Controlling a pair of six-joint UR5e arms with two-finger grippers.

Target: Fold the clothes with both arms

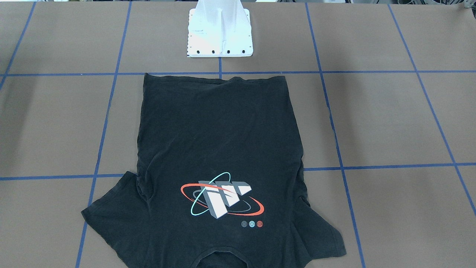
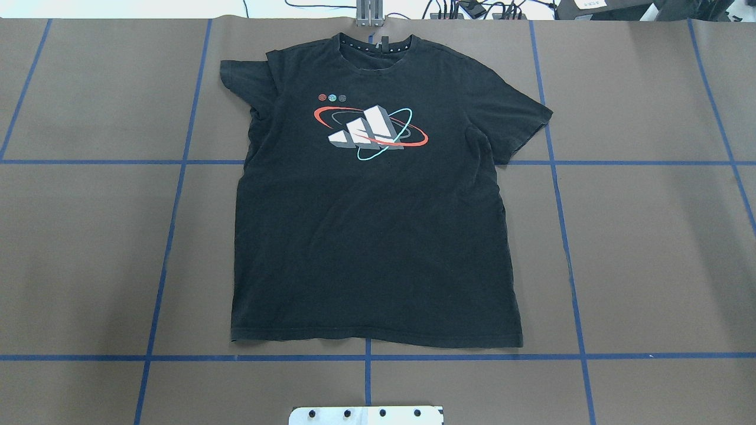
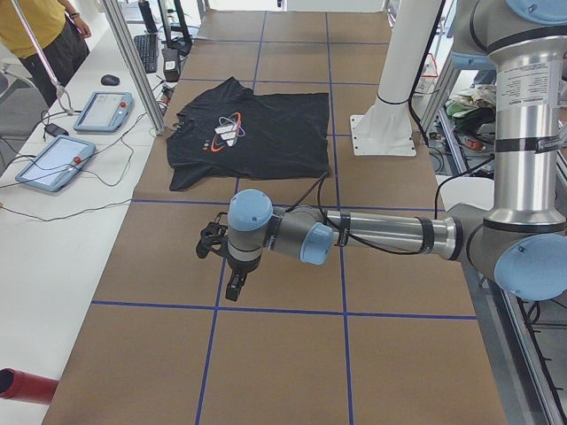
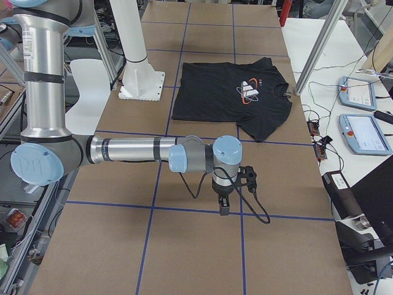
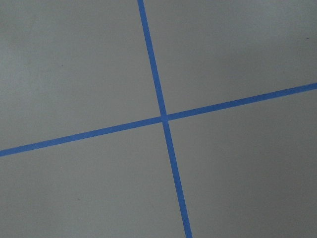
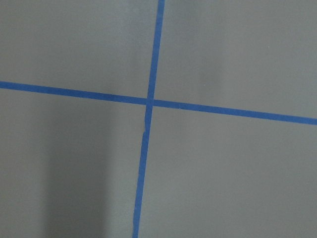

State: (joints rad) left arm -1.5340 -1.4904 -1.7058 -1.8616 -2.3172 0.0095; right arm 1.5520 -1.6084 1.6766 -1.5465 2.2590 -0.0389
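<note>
Black cotton fills the middle of the front-facing view: the T-shirt (image 1: 219, 141) lies flat, print up, on the brown table cover (image 1: 390, 123), its hem just short of the white mounting base (image 1: 220, 37). No arm shows here.

From overhead we see the body spread, the collar at the far edge and both sleeves out, the one on the robot's left somewhat bunched. No fold is made yet.

In the left side view the left arm (image 3: 381, 235) stretches low over the cover, well apart from the shirt, with the left gripper (image 3: 233, 292) pointing down. We cannot tell whether its jaws are parted.

The right side view shows the right arm (image 4: 129, 149) posed likewise, and the right gripper (image 4: 224, 208) is equally unreadable.

Both wrist cameras see only blue tape (image 5: 163, 119) crossing on the cover.

We judge the whole task lies ahead: sleeves in, then the body folded.
</note>
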